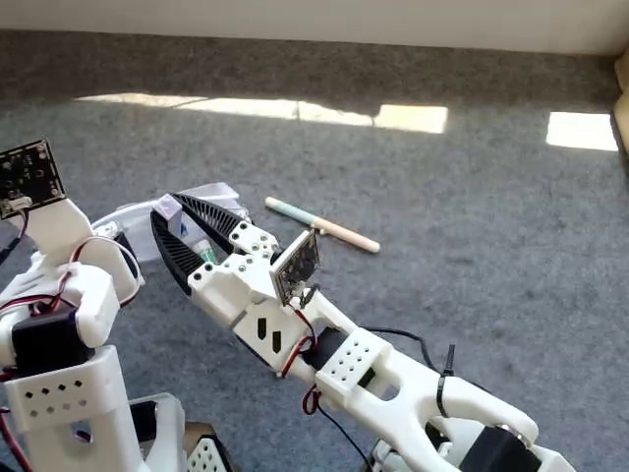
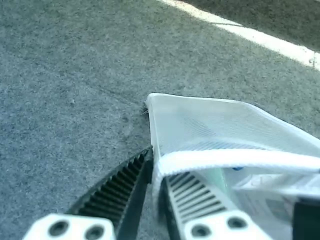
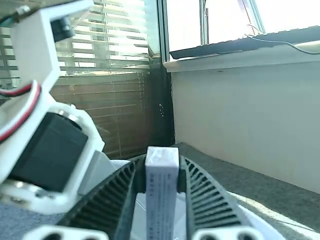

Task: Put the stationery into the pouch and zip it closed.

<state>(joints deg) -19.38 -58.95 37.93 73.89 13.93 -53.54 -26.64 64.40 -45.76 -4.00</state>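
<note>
A white mesh pouch [image 1: 221,193] lies on the grey carpet at left centre. My left gripper [image 2: 155,165] is shut on the rim of the pouch [image 2: 215,125], with one black ribbed finger on each side of the mesh. Pale items show through the mesh beside it. My right gripper [image 1: 165,208] hangs over the pouch, shut on a long white box with a lavender end [image 1: 182,228]. In the right wrist view the white box [image 3: 161,200] stands between the pads of the right gripper [image 3: 161,162]. A teal-and-peach pen [image 1: 321,224] lies on the carpet to the right of the pouch.
The left arm's white body [image 1: 59,295] stands close beside the pouch and looms near in the right wrist view [image 3: 45,140]. Sunlit strips [image 1: 295,110] cross the far carpet. Open carpet stretches to the right of the pen. A black cable [image 1: 403,339] trails along the right arm.
</note>
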